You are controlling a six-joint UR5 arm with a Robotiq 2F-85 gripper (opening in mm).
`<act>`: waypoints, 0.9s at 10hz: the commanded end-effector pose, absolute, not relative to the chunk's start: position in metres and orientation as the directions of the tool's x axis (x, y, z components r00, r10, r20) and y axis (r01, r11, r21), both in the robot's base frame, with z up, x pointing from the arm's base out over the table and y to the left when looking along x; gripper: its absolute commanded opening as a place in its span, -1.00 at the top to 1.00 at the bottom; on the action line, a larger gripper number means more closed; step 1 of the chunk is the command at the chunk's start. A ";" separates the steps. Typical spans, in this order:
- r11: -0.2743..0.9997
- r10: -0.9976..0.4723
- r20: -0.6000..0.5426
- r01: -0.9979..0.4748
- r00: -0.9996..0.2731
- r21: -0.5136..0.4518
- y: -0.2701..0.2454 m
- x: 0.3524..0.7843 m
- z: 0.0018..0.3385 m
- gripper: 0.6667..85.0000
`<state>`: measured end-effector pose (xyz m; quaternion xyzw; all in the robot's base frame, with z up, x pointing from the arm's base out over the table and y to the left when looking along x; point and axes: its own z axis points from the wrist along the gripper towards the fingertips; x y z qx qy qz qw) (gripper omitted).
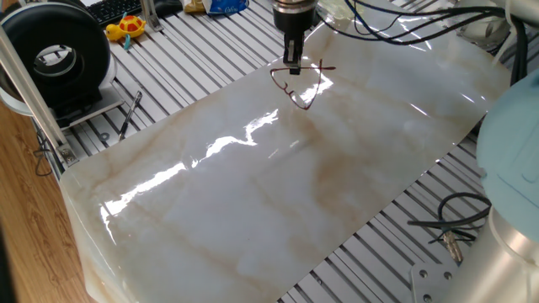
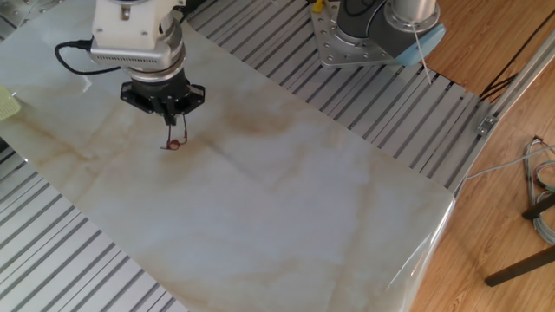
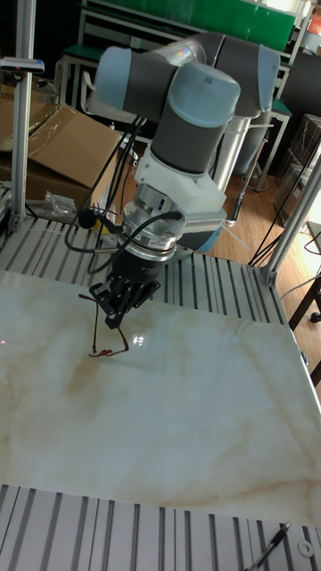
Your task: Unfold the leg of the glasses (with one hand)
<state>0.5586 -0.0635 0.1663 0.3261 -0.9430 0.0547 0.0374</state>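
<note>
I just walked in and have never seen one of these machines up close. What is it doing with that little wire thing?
A single robot arm's black two-fingered gripper is pinching one slim leg of a pair of thin reddish-brown wire-rimmed glasses. The glasses hang below the closed fingers, their lower end well above the glossy marble-patterned tabletop. The leg looks swung out from the frame, and the glasses are being lifted.

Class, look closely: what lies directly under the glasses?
Under the glasses, held by the gripper, only the glossy marble sheet shows. What the sheet covers is hidden.
</note>
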 end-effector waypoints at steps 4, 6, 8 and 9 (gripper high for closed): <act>0.773 -0.622 0.112 -0.631 -0.775 -0.074 -0.054 0.563 0.180 0.98; 0.766 -0.637 0.068 -0.641 -0.768 -0.053 -0.044 0.569 0.176 0.98; 0.787 -0.603 0.110 -0.612 -0.790 -0.079 -0.056 0.564 0.178 0.98; 0.799 -0.597 0.079 -0.600 -0.798 -0.024 -0.040 0.561 0.176 0.98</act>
